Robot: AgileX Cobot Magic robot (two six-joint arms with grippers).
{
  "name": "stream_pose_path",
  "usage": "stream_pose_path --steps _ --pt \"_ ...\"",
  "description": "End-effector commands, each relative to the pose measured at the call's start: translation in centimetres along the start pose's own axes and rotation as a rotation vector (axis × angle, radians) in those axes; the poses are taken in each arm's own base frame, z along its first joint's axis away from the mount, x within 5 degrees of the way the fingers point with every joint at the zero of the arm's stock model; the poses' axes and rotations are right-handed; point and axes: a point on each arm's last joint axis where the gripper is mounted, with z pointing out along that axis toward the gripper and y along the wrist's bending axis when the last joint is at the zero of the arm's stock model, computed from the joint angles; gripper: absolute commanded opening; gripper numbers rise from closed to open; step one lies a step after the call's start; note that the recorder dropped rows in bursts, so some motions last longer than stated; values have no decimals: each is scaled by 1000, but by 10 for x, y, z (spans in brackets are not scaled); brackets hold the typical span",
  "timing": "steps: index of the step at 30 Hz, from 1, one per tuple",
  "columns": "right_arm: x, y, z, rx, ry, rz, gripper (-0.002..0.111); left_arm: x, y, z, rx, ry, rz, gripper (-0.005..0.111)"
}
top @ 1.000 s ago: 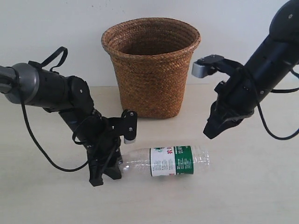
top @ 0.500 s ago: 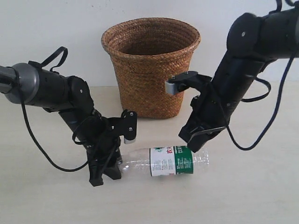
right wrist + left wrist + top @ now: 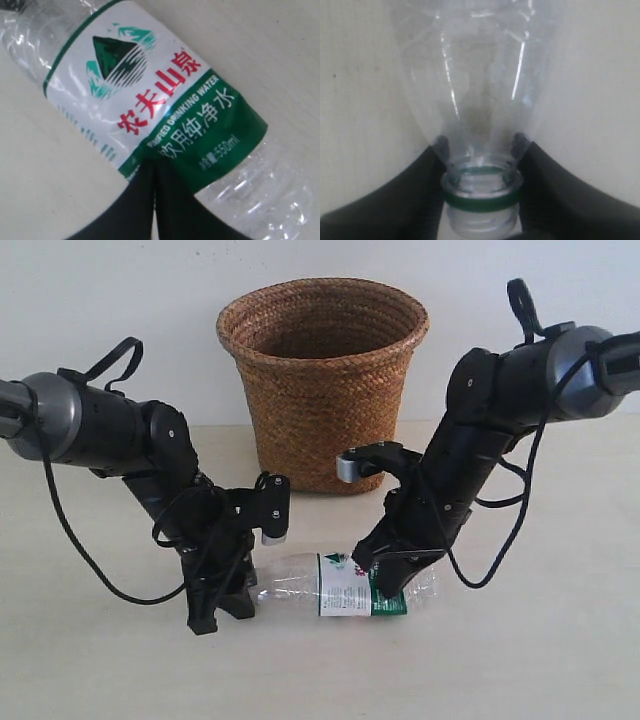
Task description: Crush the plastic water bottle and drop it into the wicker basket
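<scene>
While it lies on its side on the pale tabletop (image 3: 520, 640), just in front of the brown woven wicker basket (image 3: 320, 410) and apart from it, the clear ribbed plastic water bottle (image 3: 300, 580) points its neck toward the left arm and its base toward the right. A white-and-green label wraps its middle. In the right wrist view the bottle (image 3: 150, 95) shows a green mountain emblem, red characters on the white band and white lettering on the green band, with ribbed clear plastic beyond. In the left wrist view the bottle (image 3: 480, 75) has a rounded, tapering shoulder with bright streaks of reflection and a green ring round the neck.

The left gripper (image 3: 232, 592) is clamped on that neck. Its black fingertips (image 3: 440, 146) press the plastic from both sides just above the green ring, as the left wrist view of the gripper (image 3: 480, 144) shows. The right gripper (image 3: 385, 578) comes down on the label's green end. Its two fingers are drawn together with only a thin slit between them, their tips against the label (image 3: 154, 172), and nothing is held between them. The basket stands upright with its flared rim open.
</scene>
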Motion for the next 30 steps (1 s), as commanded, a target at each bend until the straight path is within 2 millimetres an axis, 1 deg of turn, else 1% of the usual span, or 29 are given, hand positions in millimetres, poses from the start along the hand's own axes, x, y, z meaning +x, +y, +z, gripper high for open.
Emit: stream_pose_path --steps 1,6,8,10,13,15,16,17,18,20,21,24,26,27,30 --pt "4 -20 43 39 74 19 0 0 -6 5 58 20 27 4" --pt "3 -28 71 -43 204 53 0 1 -6 5 59 28 36 4" --pt "2 -28 71 -50 213 52 0 1 -7 5 66 31 38 4" --pt "-1 -26 65 -64 225 46 0 1 -7 5 66 31 38 4" --pt "-5 -18 42 -87 241 21 0 1 -7 5 72 36 38 4" --pt "-10 -12 21 -69 194 4 0 2 -8 5 80 41 33 4" --pt "-14 -6 -1 -46 140 -14 0 2 -8 5 81 41 33 4" --pt "-15 -3 -11 -35 117 -24 0 2 -8 5 81 41 33 4" --pt "-17 2 -28 -17 74 -38 0 2 -8 5 81 41 33 4" --pt "-19 10 -50 8 14 -56 0 2 -8 5 81 41 33 4" --pt "-21 15 -66 30 -36 -68 0 1 -9 5 84 42 35 4" --pt "-22 25 -95 68 -141 -58 0 -2 -12 6 94 43 46 4" --pt "-23 29 -101 66 -165 -59 0 -7 -14 7 98 43 59 4" --pt "-23 29 -100 60 -163 -59 0 -10 -16 8 96 41 68 4" --pt "-23 27 -86 12 -117 -36 0 -17 -20 10 100 22 66 4"
